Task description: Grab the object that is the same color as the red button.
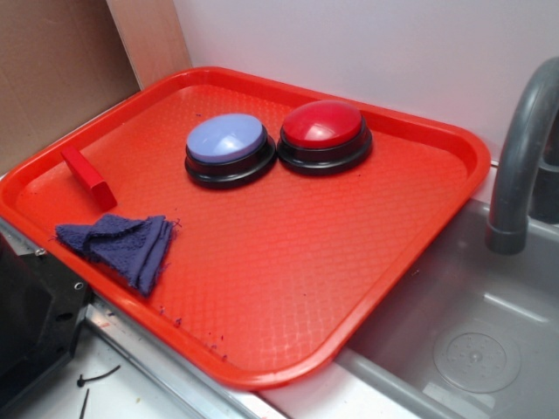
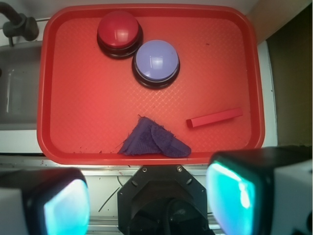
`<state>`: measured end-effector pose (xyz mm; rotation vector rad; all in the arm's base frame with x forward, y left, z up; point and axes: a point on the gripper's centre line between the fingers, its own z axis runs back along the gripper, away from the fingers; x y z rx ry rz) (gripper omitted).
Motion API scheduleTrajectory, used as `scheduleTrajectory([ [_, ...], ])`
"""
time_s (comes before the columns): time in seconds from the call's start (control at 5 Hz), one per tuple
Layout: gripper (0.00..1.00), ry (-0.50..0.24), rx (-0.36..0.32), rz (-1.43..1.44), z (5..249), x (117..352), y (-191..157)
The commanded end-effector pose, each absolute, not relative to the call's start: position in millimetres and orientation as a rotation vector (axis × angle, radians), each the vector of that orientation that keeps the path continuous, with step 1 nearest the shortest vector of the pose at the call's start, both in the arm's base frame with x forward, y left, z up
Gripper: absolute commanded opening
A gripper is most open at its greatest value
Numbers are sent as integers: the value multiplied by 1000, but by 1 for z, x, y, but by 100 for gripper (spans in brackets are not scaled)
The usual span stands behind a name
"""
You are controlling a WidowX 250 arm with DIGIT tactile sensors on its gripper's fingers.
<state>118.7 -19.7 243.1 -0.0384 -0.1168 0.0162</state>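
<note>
The object, a small red rectangular block, lies on the red tray near its left rim in the exterior view. The red button, a glossy dome on a black base, sits at the tray's far side. My gripper hangs high above the robot's base, off the tray's near edge, far from the block. It is open, with its two cyan-padded fingers wide apart and nothing between them. The exterior view does not show the gripper.
A pale blue-lilac button touches the red one. A crumpled dark blue cloth lies by the tray's near edge. A grey sink with a curved faucet adjoins the tray. The black robot base sits below.
</note>
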Motion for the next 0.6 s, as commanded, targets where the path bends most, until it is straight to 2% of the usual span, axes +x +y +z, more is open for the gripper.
scheduleTrajectory([
  [0.0, 100, -117, -38, 16, 243, 119, -20],
  [0.4, 100, -223, -134, 402, 226, 119, 9],
])
